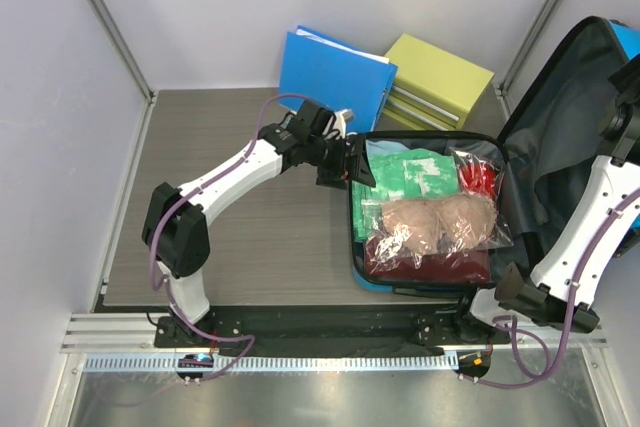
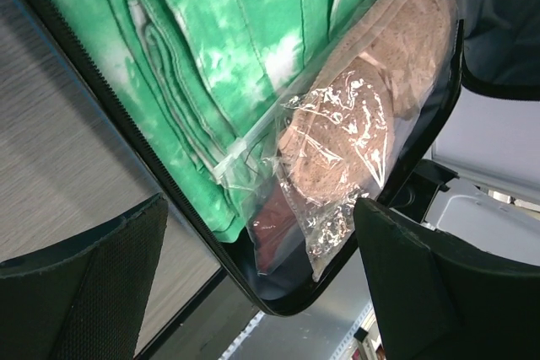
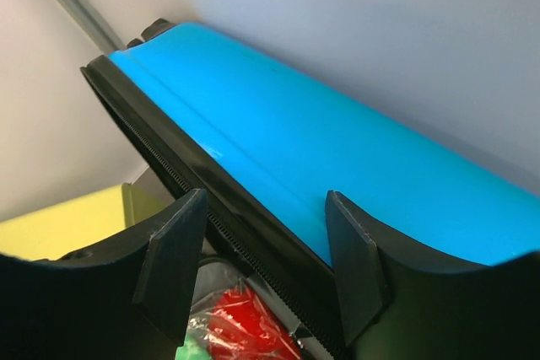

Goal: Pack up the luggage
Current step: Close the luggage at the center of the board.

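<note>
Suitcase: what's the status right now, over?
Left end effector open at luggage rim. Right end effector straddles raised lid edge, grip unclear. Luggage open, packed. Plastic bag reaches rim, may snag.

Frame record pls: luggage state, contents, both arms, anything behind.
luggage: open on table, lid raised at right
contents: green cloth, clear bag with beige item, red item, dark red item
left gripper: fingers open at the left rim, holding nothing
right gripper: fingers either side of lid edge, grip unclear
behind: blue folder, yellow-green box
</note>
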Controlling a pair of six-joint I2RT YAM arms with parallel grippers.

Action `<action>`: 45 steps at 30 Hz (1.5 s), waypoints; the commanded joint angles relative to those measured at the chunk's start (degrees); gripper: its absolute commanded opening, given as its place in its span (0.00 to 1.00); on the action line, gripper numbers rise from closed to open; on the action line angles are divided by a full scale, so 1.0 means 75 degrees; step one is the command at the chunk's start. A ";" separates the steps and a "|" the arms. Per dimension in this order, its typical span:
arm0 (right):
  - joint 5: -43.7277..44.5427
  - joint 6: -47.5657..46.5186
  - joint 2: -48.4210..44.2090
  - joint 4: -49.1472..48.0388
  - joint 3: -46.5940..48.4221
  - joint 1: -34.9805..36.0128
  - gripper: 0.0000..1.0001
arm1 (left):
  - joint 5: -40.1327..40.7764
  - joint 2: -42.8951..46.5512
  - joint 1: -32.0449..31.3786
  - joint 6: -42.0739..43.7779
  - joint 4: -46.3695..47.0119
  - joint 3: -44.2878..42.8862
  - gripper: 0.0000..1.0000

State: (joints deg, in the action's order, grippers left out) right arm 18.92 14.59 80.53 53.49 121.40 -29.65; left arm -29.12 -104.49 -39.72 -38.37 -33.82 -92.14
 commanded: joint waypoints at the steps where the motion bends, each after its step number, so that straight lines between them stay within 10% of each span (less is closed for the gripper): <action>1: -0.0986 0.0831 -0.0015 0.1890 -0.0659 -0.0008 0.63 | 0.0028 0.0642 -0.0012 0.0112 0.0384 0.0343 0.91; 45: -0.3050 0.2507 -0.3026 0.1047 -0.5428 0.0999 0.54 | 0.0168 0.0760 -0.0012 0.0323 0.0197 0.0613 0.91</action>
State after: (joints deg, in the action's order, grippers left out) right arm -5.58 29.34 55.61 37.26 89.27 -23.97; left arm -28.42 -101.19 -39.72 -37.01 -33.04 -87.81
